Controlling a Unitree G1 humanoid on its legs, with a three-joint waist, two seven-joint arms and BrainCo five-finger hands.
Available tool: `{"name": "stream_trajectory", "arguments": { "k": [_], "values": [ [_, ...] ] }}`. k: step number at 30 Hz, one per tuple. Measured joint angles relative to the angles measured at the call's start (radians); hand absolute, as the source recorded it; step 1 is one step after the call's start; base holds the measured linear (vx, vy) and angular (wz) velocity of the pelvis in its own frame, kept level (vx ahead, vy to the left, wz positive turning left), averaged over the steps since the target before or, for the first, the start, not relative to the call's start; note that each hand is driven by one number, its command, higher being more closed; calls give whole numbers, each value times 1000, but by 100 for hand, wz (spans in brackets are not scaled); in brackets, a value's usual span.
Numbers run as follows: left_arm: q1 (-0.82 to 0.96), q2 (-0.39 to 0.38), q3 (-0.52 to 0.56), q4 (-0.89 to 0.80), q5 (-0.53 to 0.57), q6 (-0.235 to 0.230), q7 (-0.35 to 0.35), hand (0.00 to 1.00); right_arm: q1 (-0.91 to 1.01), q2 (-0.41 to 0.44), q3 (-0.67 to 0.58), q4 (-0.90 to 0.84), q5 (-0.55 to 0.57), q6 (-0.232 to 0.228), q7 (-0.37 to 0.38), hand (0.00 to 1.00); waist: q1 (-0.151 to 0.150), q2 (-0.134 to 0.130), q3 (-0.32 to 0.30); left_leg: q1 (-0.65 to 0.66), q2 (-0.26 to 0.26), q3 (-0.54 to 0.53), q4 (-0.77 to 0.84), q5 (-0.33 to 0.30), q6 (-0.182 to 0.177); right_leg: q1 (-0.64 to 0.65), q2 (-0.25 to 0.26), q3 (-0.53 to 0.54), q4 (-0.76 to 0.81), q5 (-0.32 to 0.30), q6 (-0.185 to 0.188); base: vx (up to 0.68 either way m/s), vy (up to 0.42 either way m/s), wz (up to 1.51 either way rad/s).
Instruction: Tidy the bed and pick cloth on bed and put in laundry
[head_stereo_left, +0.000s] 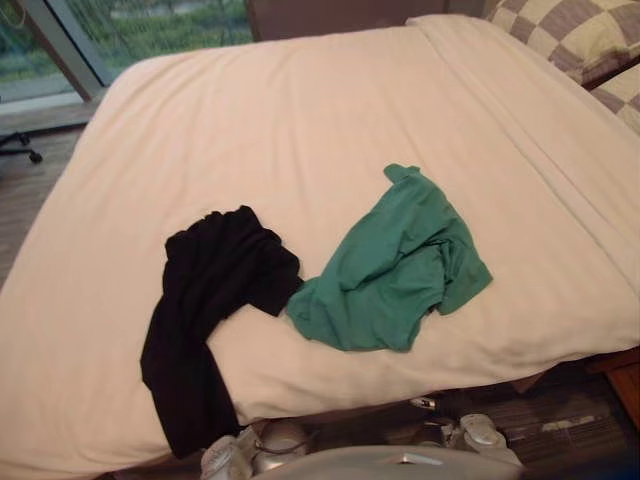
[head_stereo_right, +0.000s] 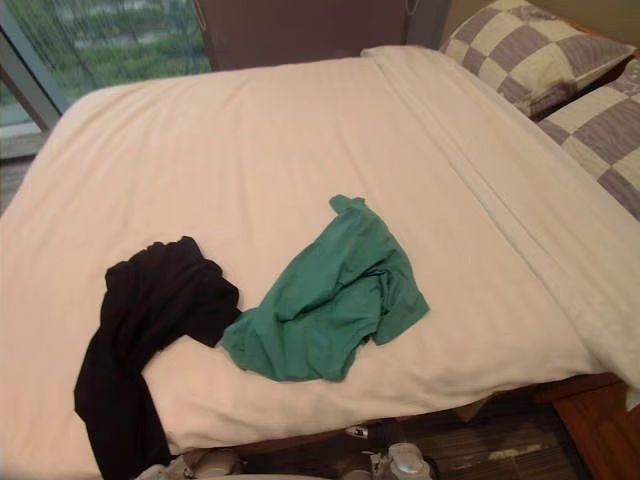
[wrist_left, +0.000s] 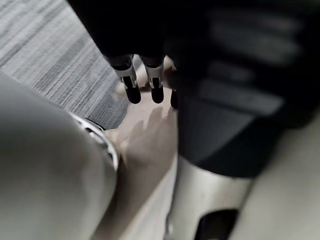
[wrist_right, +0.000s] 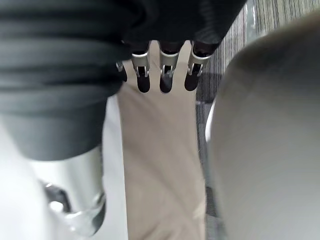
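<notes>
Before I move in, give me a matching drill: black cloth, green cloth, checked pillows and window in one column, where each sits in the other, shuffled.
Things:
1. black cloth
2. green cloth
3. checked pillows
4. window

Places:
A. at the far right end of the bed
B. beyond the bed's far left corner
C. near left, hanging over the bed's near edge
D. lying wholly on the bed, near its middle

Pairs: 1-C, 2-D, 3-A, 4-B
</notes>
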Motion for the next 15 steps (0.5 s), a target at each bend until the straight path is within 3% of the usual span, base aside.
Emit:
{"name": "stream_trajectory", "arguments": {
  "k": [2, 4, 5, 6, 7, 9, 11, 13, 15],
  "values": [
    [0, 13, -35, -1, 8, 8, 12, 0, -10, 4, 7, 50, -22, -11, 17, 0, 20, 0, -22, 0, 16, 40, -59, 14, 10, -2, 33, -28, -66, 72, -95, -105, 156, -47],
    [2, 33, -70, 9, 8, 14, 30, 0, -12, 6, 19, 61, -28, -32, 30, 0, 11, 0, -29, 29, 19, 43, -150, 66, 8, 0, 98, -61, -48, 61, -79, -55, 53, -11],
    [4, 54, -127, 28, 30, 19, 16, 0, -12, 1, 39, 57, -15, -52, 33, 0, -15, 11, -33, 46, 16, 13, -255, 133, 5, 31, 199, -47, -96, 6, -67, -15, 20, 38],
    [0, 59, -153, 38, 42, 20, -1, 0, -13, -2, 41, 56, -8, -57, 32, 0, -28, 16, -36, 47, 8, -7, -288, 156, 5, 40, 213, -42, -126, 8, -67, 26, 9, 68],
    [-3, 65, -178, 41, 55, 22, -25, 0, -16, -4, 42, 58, 5, -58, 33, 0, -36, 13, -40, 52, -4, -29, -326, 181, 6, 52, 217, -50, -151, 21, -57, 72, -22, 81],
    [-8, 56, -221, 40, 95, 12, -82, 0, -16, -15, 48, 74, 22, -56, 33, 0, -27, 34, -54, 80, -19, -67, -431, 267, 6, 69, 217, -100, -171, 30, -62, 108, -47, 68],
    [-6, 51, -247, 39, 120, 9, -96, 0, -19, -24, 50, 82, 24, -53, 28, 0, -28, 48, -61, 84, -30, -96, -464, 286, 9, 83, 212, -118, -160, 20, -57, 155, -34, 46],
    [-6, 56, -260, 39, 123, 7, -100, 0, -20, -23, 50, 83, 31, -50, 18, 0, -28, 46, -60, 84, -34, -110, -469, 289, 12, 85, 208, -127, -146, 9, -60, 114, -19, 37],
    [-10, 72, -262, 34, 141, -5, -100, 0, -23, -14, 50, 83, 54, -44, -1, 0, -28, 21, -43, 100, -45, -119, -476, 296, 14, 82, 187, -124, -81, -34, -67, 80, -20, 30]
  ]
}}
